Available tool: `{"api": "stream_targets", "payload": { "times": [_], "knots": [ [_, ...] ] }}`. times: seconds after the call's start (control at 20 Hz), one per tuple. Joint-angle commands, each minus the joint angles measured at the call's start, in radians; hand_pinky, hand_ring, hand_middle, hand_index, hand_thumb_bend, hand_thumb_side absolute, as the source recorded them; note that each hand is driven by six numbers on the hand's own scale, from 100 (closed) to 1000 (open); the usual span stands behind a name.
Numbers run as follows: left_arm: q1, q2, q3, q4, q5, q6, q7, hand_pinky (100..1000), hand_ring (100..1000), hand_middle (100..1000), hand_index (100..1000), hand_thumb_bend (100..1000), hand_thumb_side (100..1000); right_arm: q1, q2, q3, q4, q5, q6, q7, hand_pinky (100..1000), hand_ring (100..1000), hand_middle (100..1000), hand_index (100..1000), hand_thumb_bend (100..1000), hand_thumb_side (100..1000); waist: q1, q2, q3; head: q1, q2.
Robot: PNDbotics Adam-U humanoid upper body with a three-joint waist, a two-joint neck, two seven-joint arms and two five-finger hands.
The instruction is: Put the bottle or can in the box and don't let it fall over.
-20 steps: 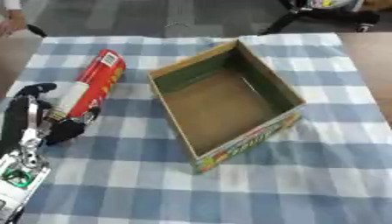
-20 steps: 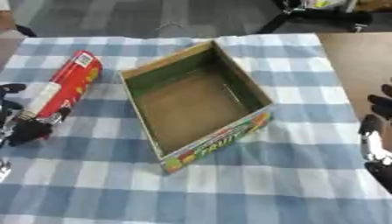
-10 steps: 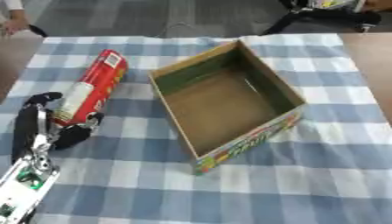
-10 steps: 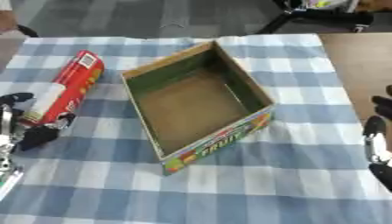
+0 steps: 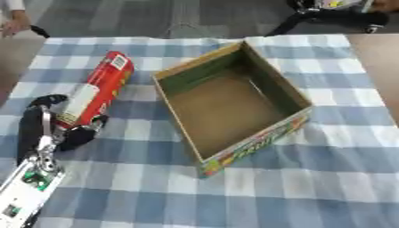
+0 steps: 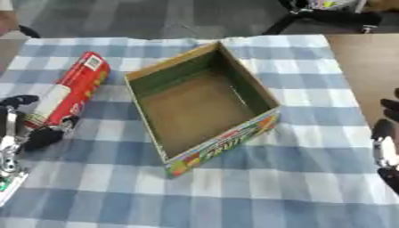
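The left hand (image 5: 48, 129) is seen at the lower left, entering from the bottom left corner on an arm with an exposed circuit board. Its black fingers (image 5: 33, 120) are curled round the near end of the can (image 5: 95, 95), with the thumb on the can's right side; the near end of the can is thus enclosed between fingers and thumb. The right hand (image 6: 386, 142) is shown only at the right edge of the right eye view, beside the table's right margin and well apart from the other things; whether its fingers are apart or together cannot be told.

The can, a long red tube with a white band near its lower end and a label at its far end, lies on its side on the blue-and-white checked tablecloth (image 5: 311, 178). It points away and slightly to the right, to the left of the box (image 5: 234, 104) and outside it.

The box is an open cardboard tray set askew near the middle of the table, one corner toward the viewer, with printed colours on its near right wall. Its brown floor is visible.
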Motion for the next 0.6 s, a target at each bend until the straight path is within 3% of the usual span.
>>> {"api": "stream_targets", "payload": {
  "times": [0.05, 0.6],
  "knots": [
    [-0.016, 0.012, 0.001, -0.003, -0.02, -0.001, -0.009, 647, 601, 760, 781, 649, 236, -0.005, -0.013, -0.006, -0.018, 0.002, -0.001, 0.002, 853, 847, 1000, 892, 100, 528, 0.002, -0.015, -0.002, 0.003, -0.015],
    [-0.018, 0.005, -0.009, 0.036, -0.059, -0.022, -0.038, 607, 560, 739, 777, 626, 190, -0.007, -0.013, -0.006, -0.018, 0.002, -0.002, 0.003, 853, 847, 1000, 891, 100, 529, 0.001, -0.011, -0.004, 0.004, -0.016]
  ]
}}
